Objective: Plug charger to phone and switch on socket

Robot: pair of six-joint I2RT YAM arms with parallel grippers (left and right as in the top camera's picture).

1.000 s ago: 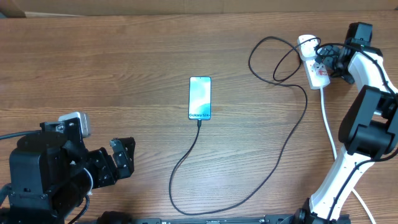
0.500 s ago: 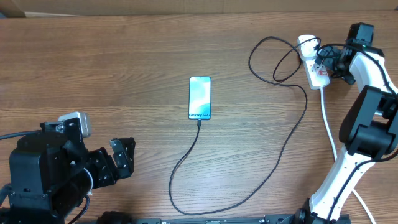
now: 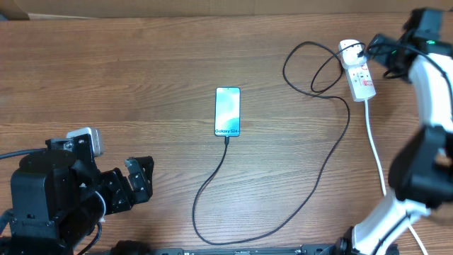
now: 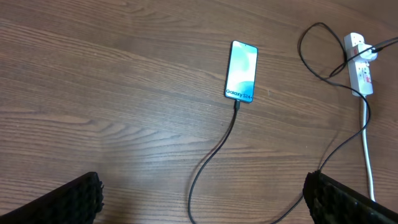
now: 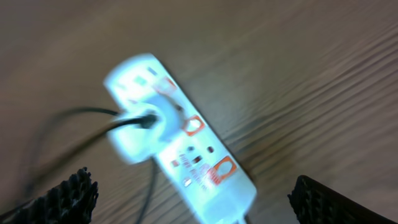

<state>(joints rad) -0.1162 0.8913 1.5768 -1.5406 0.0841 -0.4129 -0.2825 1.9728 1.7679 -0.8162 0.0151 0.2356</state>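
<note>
At the near left corner of the table [image 3: 106, 71]: left gripper [image 3: 141, 178], fingers spread wide, holding nothing. Near the front edge: a loop of the black charger [image 3: 225, 146], tip plugged into the phone [image 3: 227, 111] in the middle. At the far right corner: white socket [image 3: 357, 71], charger's other end in a white plug [image 3: 348, 47] on it. Close by it: right gripper [image 3: 382, 53], fingers spread wide, empty.

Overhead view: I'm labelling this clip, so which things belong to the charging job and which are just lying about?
Job:
phone
charger, running from phone to socket
socket

Lying about:
thick white cord trailing from the socket
tan strip along the picture's top edge
</note>
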